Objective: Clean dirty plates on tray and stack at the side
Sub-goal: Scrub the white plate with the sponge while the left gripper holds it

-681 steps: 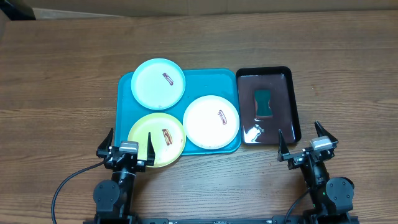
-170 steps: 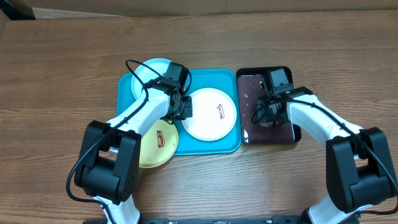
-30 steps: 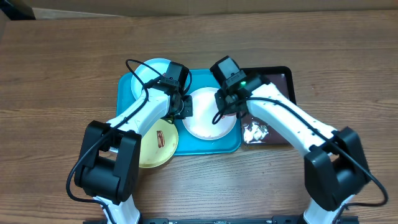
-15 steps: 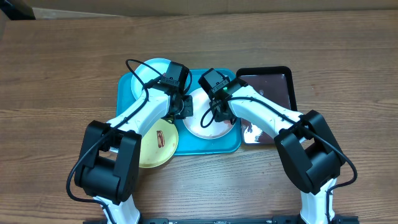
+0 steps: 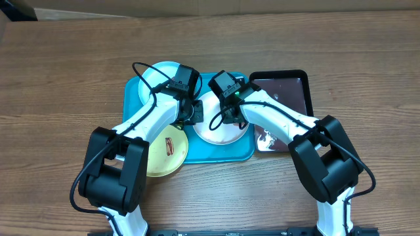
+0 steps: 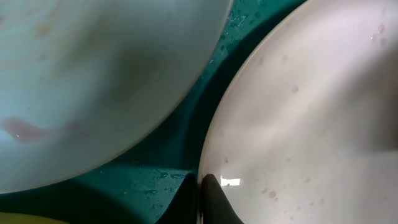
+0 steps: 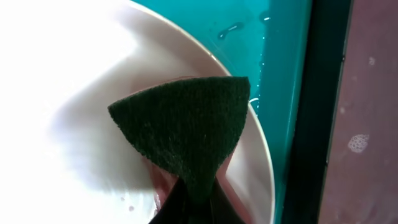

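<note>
Right gripper (image 7: pixel 194 200) — sponge (image 7: pixel 186 124) pinched, on white plate (image 7: pixel 62 93)

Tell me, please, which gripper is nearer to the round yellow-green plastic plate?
Left. The left gripper pinches the round white plastic plate's rim beside the yellow-green plate; the right gripper, holding a dark green sponge, is farther off, over the white plate.
</note>
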